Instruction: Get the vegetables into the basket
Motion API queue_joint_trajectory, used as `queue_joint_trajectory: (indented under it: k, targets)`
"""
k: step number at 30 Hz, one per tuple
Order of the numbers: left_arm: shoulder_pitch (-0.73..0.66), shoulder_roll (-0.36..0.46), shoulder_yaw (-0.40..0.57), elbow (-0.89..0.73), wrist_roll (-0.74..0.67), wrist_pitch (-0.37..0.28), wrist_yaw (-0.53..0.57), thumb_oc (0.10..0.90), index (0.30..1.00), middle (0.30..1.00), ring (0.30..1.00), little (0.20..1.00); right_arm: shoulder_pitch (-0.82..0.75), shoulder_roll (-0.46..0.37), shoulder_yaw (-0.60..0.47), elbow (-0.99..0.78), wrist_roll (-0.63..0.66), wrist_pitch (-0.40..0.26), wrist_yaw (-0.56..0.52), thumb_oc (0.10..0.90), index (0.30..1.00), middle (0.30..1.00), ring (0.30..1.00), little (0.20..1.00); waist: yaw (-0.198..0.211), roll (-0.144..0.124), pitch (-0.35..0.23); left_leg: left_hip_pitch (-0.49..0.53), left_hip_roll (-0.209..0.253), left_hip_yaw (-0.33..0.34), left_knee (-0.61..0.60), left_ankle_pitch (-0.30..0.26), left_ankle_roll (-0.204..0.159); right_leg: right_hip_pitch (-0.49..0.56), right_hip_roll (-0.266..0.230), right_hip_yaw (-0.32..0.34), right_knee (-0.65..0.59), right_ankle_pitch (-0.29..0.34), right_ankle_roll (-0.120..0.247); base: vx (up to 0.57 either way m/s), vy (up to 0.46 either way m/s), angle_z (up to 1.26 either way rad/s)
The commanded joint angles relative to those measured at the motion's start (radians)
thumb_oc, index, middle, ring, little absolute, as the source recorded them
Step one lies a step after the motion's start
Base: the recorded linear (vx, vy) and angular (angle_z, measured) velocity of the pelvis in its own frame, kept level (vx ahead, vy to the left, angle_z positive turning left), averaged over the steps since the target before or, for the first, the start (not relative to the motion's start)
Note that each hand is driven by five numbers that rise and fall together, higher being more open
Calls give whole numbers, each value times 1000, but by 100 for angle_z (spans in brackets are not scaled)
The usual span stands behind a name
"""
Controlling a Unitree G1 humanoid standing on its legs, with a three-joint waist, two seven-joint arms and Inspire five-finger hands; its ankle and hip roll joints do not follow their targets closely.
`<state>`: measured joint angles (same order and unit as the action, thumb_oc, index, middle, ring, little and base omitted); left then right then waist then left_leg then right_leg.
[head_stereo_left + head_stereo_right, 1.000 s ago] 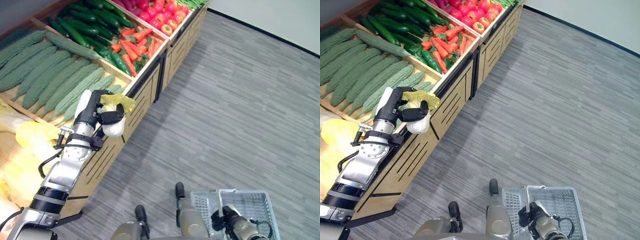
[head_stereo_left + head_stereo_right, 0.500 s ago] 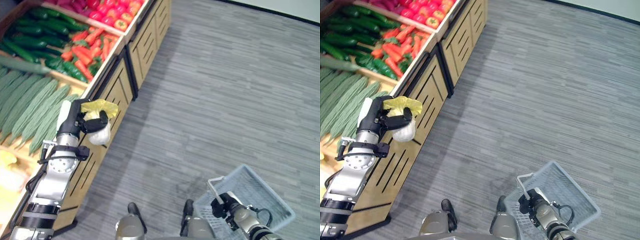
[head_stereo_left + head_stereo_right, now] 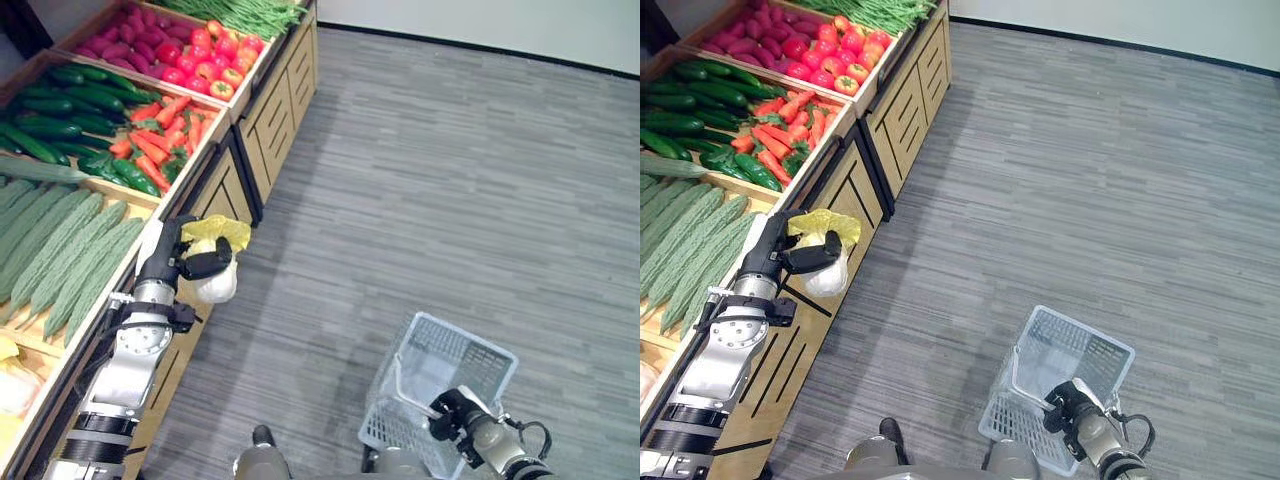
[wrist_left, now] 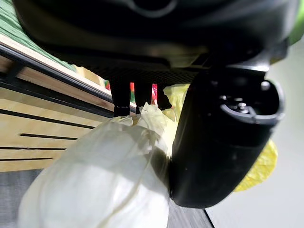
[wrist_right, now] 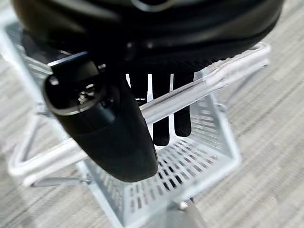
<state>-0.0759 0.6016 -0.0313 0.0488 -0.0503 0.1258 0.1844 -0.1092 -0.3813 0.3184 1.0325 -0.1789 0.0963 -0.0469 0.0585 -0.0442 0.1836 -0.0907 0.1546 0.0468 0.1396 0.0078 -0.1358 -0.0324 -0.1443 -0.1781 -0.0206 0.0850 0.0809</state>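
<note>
My left hand (image 3: 178,262) is shut on a pale cabbage with yellow-green leaves (image 3: 214,270), held in the air just off the front edge of the wooden produce stand. In the left wrist view the cabbage (image 4: 99,175) sits between my thumb (image 4: 223,133) and the curled fingers. At the lower right, my right hand (image 3: 458,414) is shut on the handle (image 5: 190,95) of a light grey plastic basket (image 3: 470,358) that hangs above the grey floor; nothing shows inside the basket.
The wooden stand (image 3: 262,125) runs along the left, with bins of bitter gourds (image 3: 60,250), cucumbers (image 3: 50,105), carrots and green peppers (image 3: 160,135), red tomatoes (image 3: 195,65) and green beans (image 3: 250,12). Open grey floor (image 3: 450,180) lies between the stand and the basket.
The camera has swung, shifting the whole scene. My left hand still holds the cabbage off the stand's edge. The basket has come up and further into view in my right hand.
</note>
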Motion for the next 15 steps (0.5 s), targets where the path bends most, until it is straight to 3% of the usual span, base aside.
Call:
queue_joint_trajectory:
  k: [1,4,7,12,15]
  targets:
    - [-78,48,30,-86,6,-84,26,400,300,300,300,300,4,-46,3,-21,28,-5,-12,400,300,300,300,300,2,1,17,-78,-43,-43,-41,32,6,4,-35,11,32,-59,87,44,151,-58]
    - [-48,73,9,-101,40,-78,1,400,300,300,300,300,-4,-45,-30,-33,48,-1,-18,400,300,300,300,300,-24,13,16,-61,-68,9,-52,1,43,-44,-68,58,56,-32,113,10,234,-63]
    - [-20,121,-15,-95,97,-65,-24,400,300,300,300,300,-32,-28,-46,-74,75,0,-31,400,300,300,300,300,-20,-2,10,-21,-83,105,-85,-12,64,-84,-97,94,62,14,142,11,276,-109]
    - [-24,181,-68,-96,165,-59,-75,400,300,300,300,300,-63,-29,-25,-147,70,3,-26,400,300,300,300,300,-14,-15,12,18,-92,152,-80,-36,80,-94,-104,118,70,39,155,43,84,-66]
    - [-76,260,-165,-116,276,-43,-153,400,300,300,300,300,-108,-38,-2,-225,79,13,-15,400,300,300,300,300,-24,-9,-2,44,-98,157,-70,-54,85,-81,-109,118,64,28,154,28,50,-18]
